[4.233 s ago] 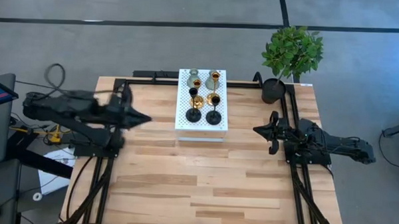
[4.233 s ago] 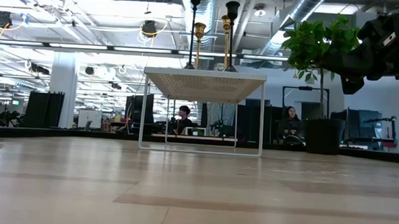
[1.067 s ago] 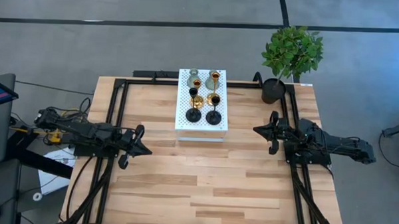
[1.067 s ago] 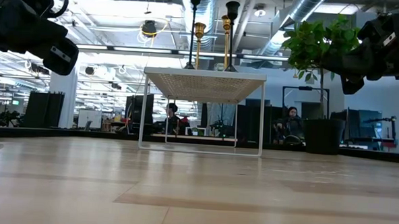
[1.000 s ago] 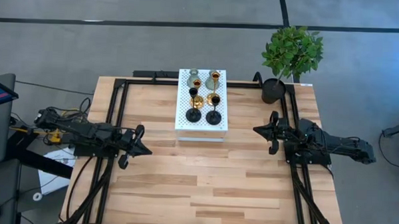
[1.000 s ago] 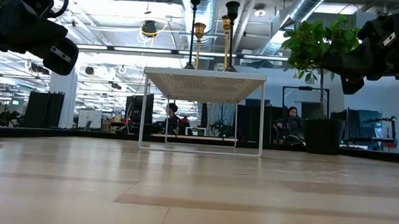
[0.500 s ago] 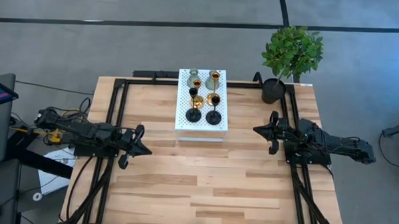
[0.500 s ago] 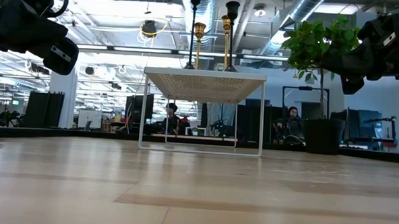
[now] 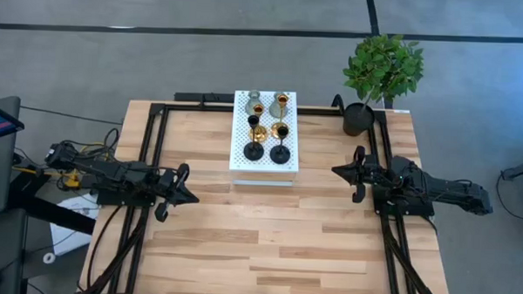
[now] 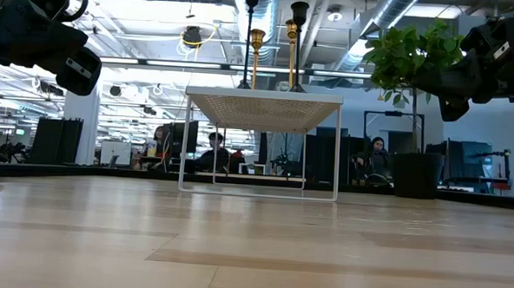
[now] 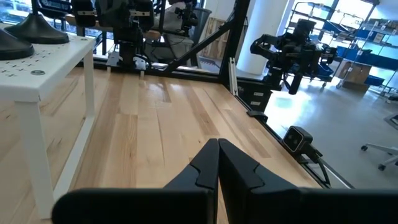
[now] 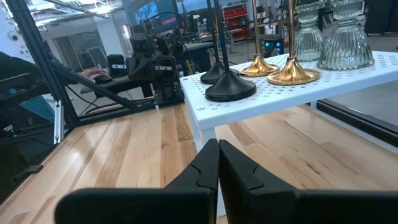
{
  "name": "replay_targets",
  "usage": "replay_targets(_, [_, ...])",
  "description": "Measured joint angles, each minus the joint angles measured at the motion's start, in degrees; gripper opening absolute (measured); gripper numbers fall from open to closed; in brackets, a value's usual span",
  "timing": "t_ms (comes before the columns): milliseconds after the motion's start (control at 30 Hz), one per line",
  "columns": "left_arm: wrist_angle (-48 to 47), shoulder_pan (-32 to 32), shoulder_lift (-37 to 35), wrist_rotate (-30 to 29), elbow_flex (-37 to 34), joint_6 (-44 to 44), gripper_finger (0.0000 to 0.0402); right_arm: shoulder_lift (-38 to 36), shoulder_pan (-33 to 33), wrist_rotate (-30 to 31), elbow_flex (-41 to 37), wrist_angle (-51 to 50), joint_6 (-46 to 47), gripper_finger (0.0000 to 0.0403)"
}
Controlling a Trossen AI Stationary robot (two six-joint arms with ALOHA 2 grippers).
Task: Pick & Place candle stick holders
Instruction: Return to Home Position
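Six candlestick holders stand by their round bases on a white perforated stand [image 9: 240,160] at the table's far middle: two black [image 9: 254,151] [image 9: 280,153], two gold [image 9: 256,109] [image 9: 280,102], two grey-green glass [image 9: 253,97] [image 12: 347,43]. My left gripper [image 9: 193,198] is shut and empty over the table's left part. My right gripper [image 9: 335,171] is shut and empty at the right, level with the stand's near end. The right wrist view shows black bases [image 12: 230,87] and gold bases [image 12: 292,74] on the stand.
A black plant pot with green leaves [image 9: 360,117] stands at the far right corner. Black frame rails [image 9: 150,143] run along the table's left, right and far sides. Bare wood [image 9: 267,243] lies between the arms and toward the near edge. People sit in the room behind [image 10: 209,151].
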Motion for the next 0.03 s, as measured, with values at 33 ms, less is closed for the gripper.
replay_targets(33, [0.0,0.0,0.0,0.0,0.0,0.0,0.0008,0.0,0.0,0.0,0.0,0.0,0.0,0.0])
